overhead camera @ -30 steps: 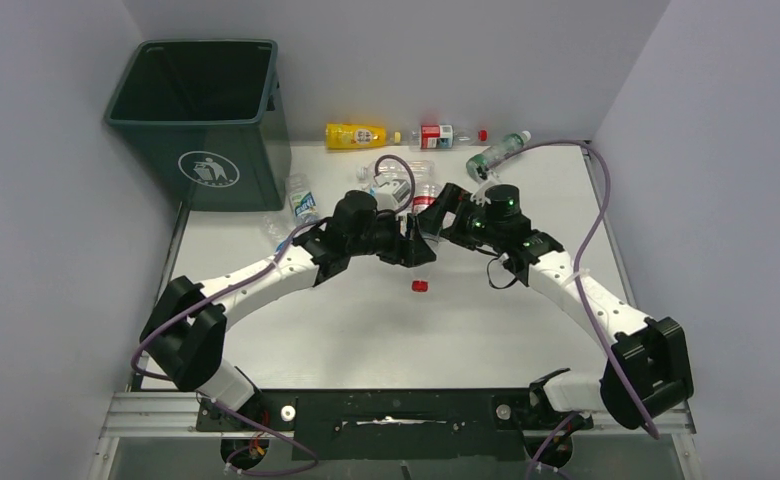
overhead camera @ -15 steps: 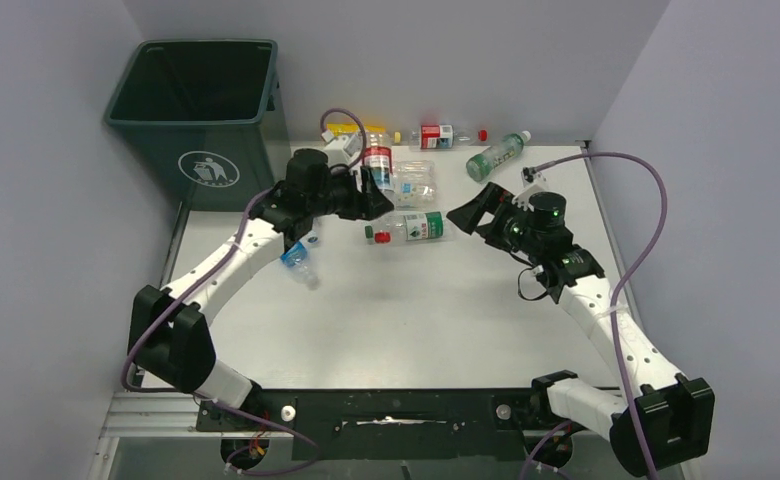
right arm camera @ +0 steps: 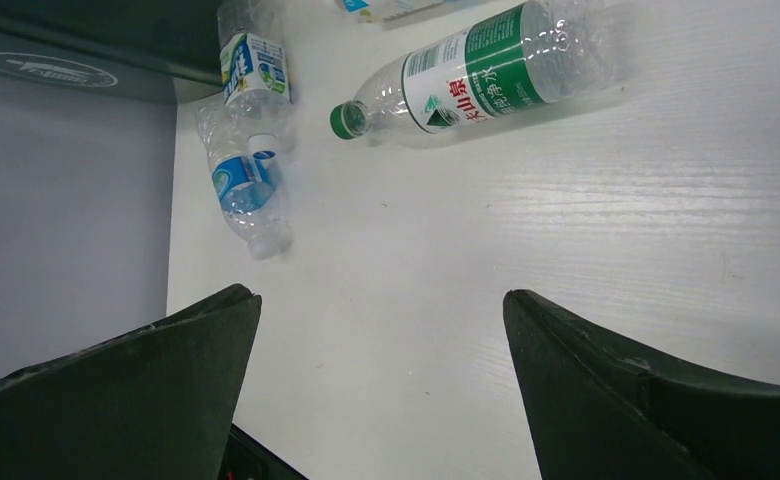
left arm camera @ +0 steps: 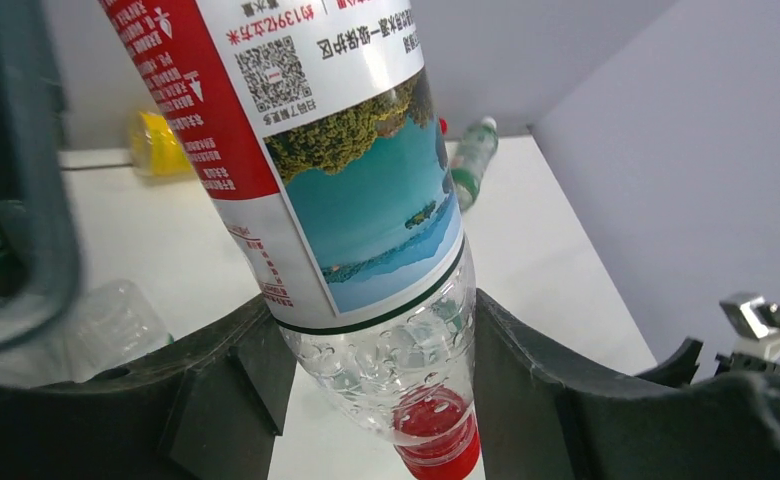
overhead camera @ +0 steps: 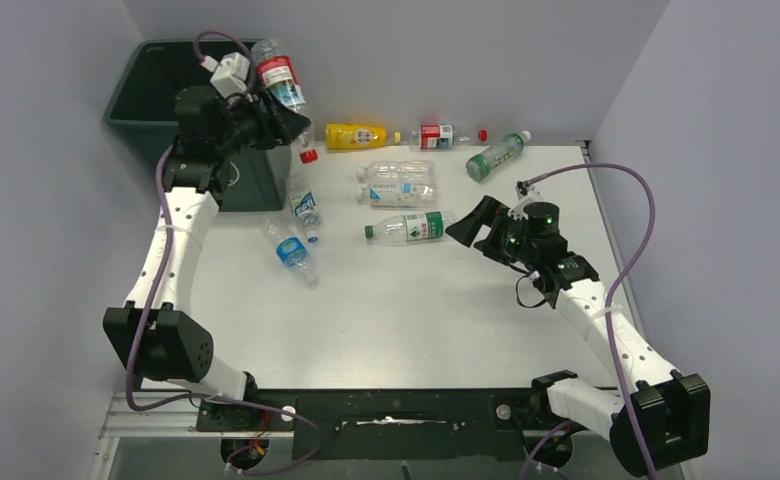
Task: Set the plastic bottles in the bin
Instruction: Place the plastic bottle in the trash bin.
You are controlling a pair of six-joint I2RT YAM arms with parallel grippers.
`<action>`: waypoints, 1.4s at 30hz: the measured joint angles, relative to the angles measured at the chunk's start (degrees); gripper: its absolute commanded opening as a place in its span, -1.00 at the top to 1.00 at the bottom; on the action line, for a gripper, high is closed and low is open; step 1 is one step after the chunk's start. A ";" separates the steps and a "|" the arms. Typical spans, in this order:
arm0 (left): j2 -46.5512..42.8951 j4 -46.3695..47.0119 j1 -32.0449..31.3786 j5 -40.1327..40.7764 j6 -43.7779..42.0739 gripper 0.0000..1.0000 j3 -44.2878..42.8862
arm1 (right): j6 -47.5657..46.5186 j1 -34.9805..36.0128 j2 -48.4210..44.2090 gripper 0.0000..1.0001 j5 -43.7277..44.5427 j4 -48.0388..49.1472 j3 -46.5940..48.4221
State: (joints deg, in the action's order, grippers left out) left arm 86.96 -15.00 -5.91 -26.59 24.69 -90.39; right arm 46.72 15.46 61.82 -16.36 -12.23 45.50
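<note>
My left gripper (overhead camera: 278,122) is shut on a red-labelled bottle (overhead camera: 280,78), held cap-down high beside the right rim of the dark green bin (overhead camera: 131,95). In the left wrist view the bottle (left arm camera: 336,180) sits between my fingers with its red cap (left arm camera: 436,440) lowest and the bin's rim (left arm camera: 26,200) at the left. My right gripper (overhead camera: 466,228) is open and empty, just right of a green-labelled bottle (overhead camera: 411,228) lying on the table. That bottle also shows in the right wrist view (right arm camera: 476,70), beyond my gripper (right arm camera: 378,297).
Two blue-labelled bottles (overhead camera: 304,205) (overhead camera: 291,250) lie near the bin's front. Two clear bottles (overhead camera: 399,180) lie mid-table. A yellow bottle (overhead camera: 356,135), a small red-labelled one (overhead camera: 436,135) and a green one (overhead camera: 496,155) lie along the back wall.
My left arm has lifted the red-labelled bottle from mid-table up and left to the bin's right rim. My right gripper drew back to the right, and now stays by the green-labelled bottle.
</note>
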 measured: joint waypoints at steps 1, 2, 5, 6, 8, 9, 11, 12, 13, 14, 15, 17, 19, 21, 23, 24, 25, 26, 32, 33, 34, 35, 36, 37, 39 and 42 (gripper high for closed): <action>0.39 0.17 1.79 -0.94 0.57 -0.07 -1.07 | 0.00 0.00 0.00 -0.96 -0.07 0.02 -0.15; 1.07 0.24 3.45 -1.77 1.22 -0.07 -2.38 | 0.00 0.00 0.00 -0.96 -0.20 0.09 -0.42; 3.72 0.70 7.78 -3.85 3.02 -0.07 -6.99 | -0.02 0.00 0.00 -0.96 -0.35 0.09 -1.03; 4.55 0.79 9.16 -4.46 3.61 -0.08 -8.46 | -0.02 0.00 -0.04 -0.96 -0.39 0.09 -1.29; 5.88 1.27 11.61 -5.75 4.92 -0.09 -10.91 | 0.00 0.00 -0.07 -0.96 -0.42 0.09 -1.62; 6.45 1.70 12.87 -6.43 5.55 -0.09 -12.02 | 0.00 0.00 -0.07 -0.96 -0.42 0.13 -1.79; 7.52 2.54 15.47 -7.41 6.93 -0.11 -14.01 | 0.00 0.00 -0.07 -0.96 -0.44 0.17 -2.14; 8.07 3.17 16.79 -7.85 7.67 -0.13 -14.95 | 0.00 0.00 -0.07 -0.96 -0.48 0.15 -2.27; 8.59 3.61 17.73 -8.13 8.04 -0.15 -15.63 | 0.02 0.00 -0.07 -0.96 -0.52 0.17 -2.36; 9.46 4.31 19.10 -8.41 8.61 -0.17 -16.65 | 0.02 0.02 -0.07 -0.96 -0.63 0.17 -2.36; 10.29 4.81 20.28 -8.50 8.98 -0.20 -17.38 | 0.00 0.04 -0.07 -0.96 -0.70 0.20 -2.36; 11.82 5.29 22.10 -8.70 9.55 -0.23 -18.14 | 0.00 0.13 -0.07 -0.96 -0.83 0.20 -2.36; 13.86 5.31 23.89 -8.83 10.10 -0.36 -18.97 | 0.00 0.31 -0.07 -0.96 -0.83 0.20 -2.36; 16.17 4.90 25.16 -8.74 10.43 -0.60 -20.04 | 0.00 0.37 -0.04 -0.96 -0.85 0.20 -2.36; 19.54 2.47 26.10 -8.33 10.32 -0.65 -23.50 | 0.00 0.37 0.02 -0.96 -0.90 0.22 -2.36; 21.22 1.18 26.32 -8.09 10.19 -0.66 -25.46 | -0.02 0.39 0.15 -0.96 -0.92 0.26 -2.36; 22.56 0.00 26.38 -7.78 10.08 -0.67 -26.91 | -0.02 0.39 0.35 -0.96 -0.94 0.39 -2.36; 23.41 -1.36 26.34 -7.45 9.84 -0.67 -27.98 | -0.02 0.39 0.70 -0.96 -0.98 0.59 -2.36; 24.50 -9.16 25.03 -4.55 6.97 -0.69 -34.32 | -0.04 0.74 2.54 -0.96 -1.27 1.05 -2.36; 24.41 -9.79 24.79 -4.13 6.40 -0.69 -35.36 | -0.09 0.76 2.84 -0.96 -1.29 1.16 -2.36; 24.28 -10.10 24.65 -3.78 6.14 -0.69 -35.93 | -0.20 0.76 3.13 -0.96 -1.29 1.29 -2.36; 23.93 -10.40 24.44 -3.50 5.88 -0.69 -36.15 | -0.26 0.76 3.50 -0.96 -1.29 1.51 -2.34; 23.45 -10.97 24.33 -3.19 5.64 -0.70 -36.15 | -0.39 0.76 4.02 -0.96 -1.29 1.70 -2.32; 22.95 -11.65 24.15 -2.91 5.40 -0.70 -36.11 | -0.46 0.76 4.63 -0.96 -1.27 1.86 -2.23; 21.62 -12.79 23.54 -2.05 4.68 -0.70 -35.67 | -0.55 0.76 6.23 -0.96 -1.20 1.90 -1.70; 18.45 -13.92 21.75 -0.31 3.54 -0.71 -33.51 | -0.66 0.74 10.01 -0.96 -0.92 2.05 0.24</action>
State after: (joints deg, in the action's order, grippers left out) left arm 105.41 -28.93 15.84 -26.89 28.23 -123.90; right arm 46.06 16.21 71.83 -17.28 -10.17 45.74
